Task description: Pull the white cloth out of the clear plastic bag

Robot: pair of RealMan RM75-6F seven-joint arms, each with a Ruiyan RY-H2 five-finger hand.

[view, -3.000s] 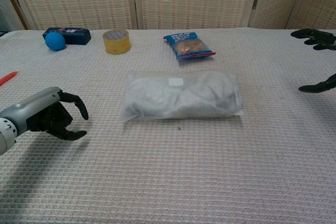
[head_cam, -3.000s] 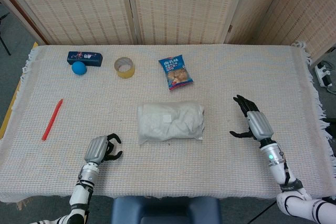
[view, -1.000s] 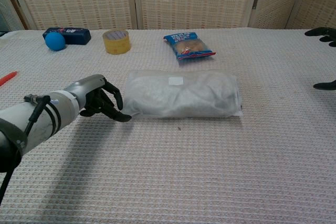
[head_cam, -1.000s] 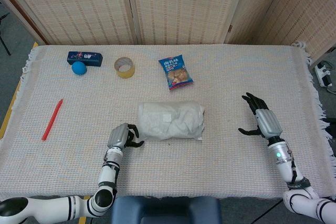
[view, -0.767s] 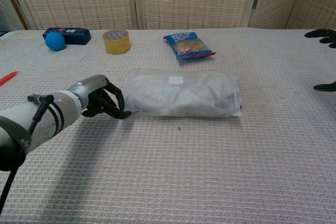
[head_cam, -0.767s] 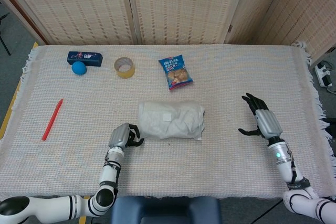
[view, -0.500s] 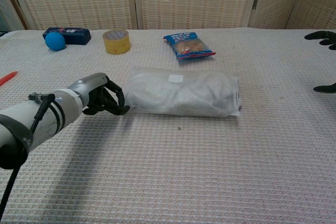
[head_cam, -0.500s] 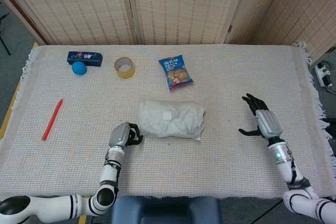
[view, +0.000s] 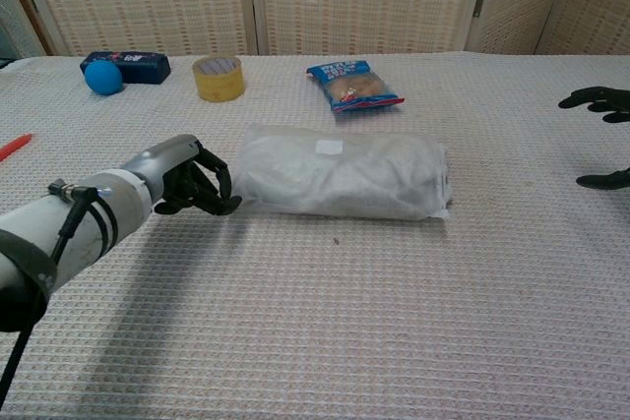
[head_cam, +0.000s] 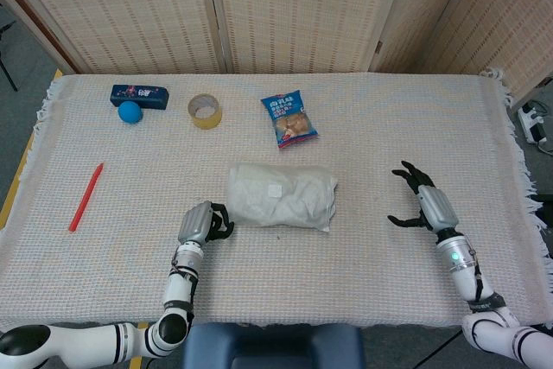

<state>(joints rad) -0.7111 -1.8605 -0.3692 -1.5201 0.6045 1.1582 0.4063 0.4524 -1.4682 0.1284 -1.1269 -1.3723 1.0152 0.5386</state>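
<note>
I'm seeing one clear plastic bag [head_cam: 282, 197] lying mid-table with one white cloth [view: 345, 176] inside. My left hand [head_cam: 202, 223] is curled against its left end now (three seconds ago it sat apart). My right hand [head_cam: 423, 202] is hovering spread wide, well right, with bare table [head_cam: 371, 248] between.

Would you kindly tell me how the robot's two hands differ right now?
The left hand has its fingers curled at the left end of the clear plastic bag with the white cloth; the right hand has fingers spread, holding nothing. The left sits against the bag; the right is well apart from it. Both hover low over the woven tablecloth.
</note>
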